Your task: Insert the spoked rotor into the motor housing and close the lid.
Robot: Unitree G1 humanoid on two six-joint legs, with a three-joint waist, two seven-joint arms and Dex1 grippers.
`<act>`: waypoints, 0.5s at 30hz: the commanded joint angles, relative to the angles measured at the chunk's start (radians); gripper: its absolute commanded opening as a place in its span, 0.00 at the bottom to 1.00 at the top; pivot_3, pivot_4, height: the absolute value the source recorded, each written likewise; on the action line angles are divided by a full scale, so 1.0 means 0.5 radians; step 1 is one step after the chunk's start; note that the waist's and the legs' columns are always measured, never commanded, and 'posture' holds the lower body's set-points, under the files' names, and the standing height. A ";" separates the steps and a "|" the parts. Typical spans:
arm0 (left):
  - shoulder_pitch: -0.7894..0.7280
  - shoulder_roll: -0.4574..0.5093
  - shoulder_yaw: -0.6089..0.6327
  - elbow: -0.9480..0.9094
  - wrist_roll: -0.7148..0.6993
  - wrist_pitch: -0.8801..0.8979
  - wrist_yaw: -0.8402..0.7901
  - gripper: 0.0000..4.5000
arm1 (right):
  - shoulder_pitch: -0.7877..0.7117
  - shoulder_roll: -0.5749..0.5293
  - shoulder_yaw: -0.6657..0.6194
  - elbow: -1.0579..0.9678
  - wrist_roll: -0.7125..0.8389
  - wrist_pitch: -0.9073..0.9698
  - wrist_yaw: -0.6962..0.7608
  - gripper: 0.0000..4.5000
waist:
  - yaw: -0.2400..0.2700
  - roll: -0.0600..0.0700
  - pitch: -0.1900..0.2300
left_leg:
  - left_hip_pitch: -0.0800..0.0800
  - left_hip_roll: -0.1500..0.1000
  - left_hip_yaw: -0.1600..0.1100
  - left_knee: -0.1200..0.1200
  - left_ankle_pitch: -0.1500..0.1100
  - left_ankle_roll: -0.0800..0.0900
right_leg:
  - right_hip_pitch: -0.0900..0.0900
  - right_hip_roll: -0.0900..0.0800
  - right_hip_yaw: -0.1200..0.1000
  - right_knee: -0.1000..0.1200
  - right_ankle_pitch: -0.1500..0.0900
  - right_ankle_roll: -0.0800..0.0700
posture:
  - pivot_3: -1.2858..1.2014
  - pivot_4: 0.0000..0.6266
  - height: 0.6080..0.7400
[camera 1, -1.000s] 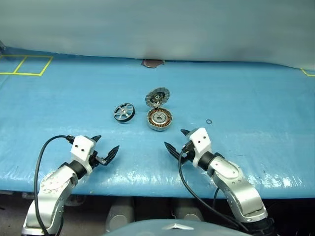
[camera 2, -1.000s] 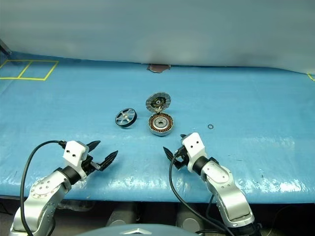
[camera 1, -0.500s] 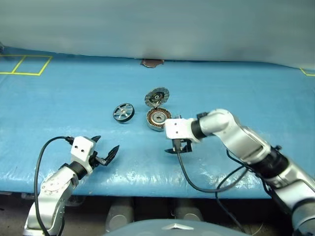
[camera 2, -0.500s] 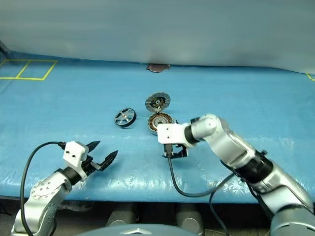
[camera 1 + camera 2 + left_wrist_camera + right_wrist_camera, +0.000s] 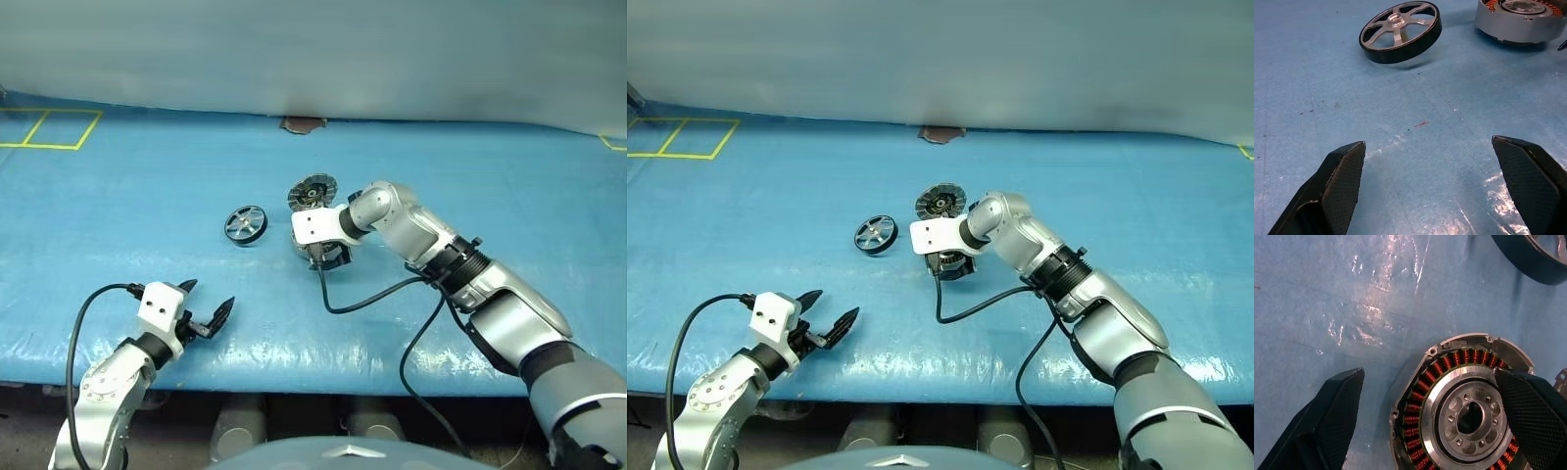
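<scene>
On the blue tabletop (image 5: 118, 196) lie three motor parts — one spoked rotor (image 5: 245, 223), one motor housing (image 5: 1462, 411) with copper windings, and one lid (image 5: 312, 189) of radial segments standing at the housing's far edge. Two grippers — the left gripper (image 5: 209, 306), the right gripper (image 5: 329, 258). Yellow tape squares at the far left corner: two.

Bright even light, glare on blue cover (image 5: 294, 348)

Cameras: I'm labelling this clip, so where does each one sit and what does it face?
Head eyes: look forward and down at the blue table; both arms show.
Left wrist: low over the table, faces the rotor; left gripper jaws open.
Right wrist: above the housing, looking down; right gripper jaws open.
Shared: both wrist views show rotor and housing.
</scene>
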 commanded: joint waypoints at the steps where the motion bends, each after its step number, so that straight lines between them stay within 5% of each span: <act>1: 0.010 -0.007 0.042 -0.098 -0.003 -0.047 0.013 1.00 | -0.056 -0.012 -0.089 -0.021 -0.015 -0.056 0.057 0.99 | -0.003 0.000 0.000 | 0.000 0.000 0.000 0.000 0.000 0.000 | 0.000 0.000 0.000 0.000 0.000 0.000 | 0.52 0.24 1.00; 15: -0.044 -0.020 0.007 -0.054 0.007 -0.053 0.002 1.00 | -0.014 -0.077 -0.131 0.005 -0.099 -0.075 0.167 0.99 | -0.014 0.000 0.000 | 0.001 0.000 0.000 -0.001 0.000 0.000 | 0.000 0.000 0.000 0.000 0.000 0.000 | 0.52 0.24 1.00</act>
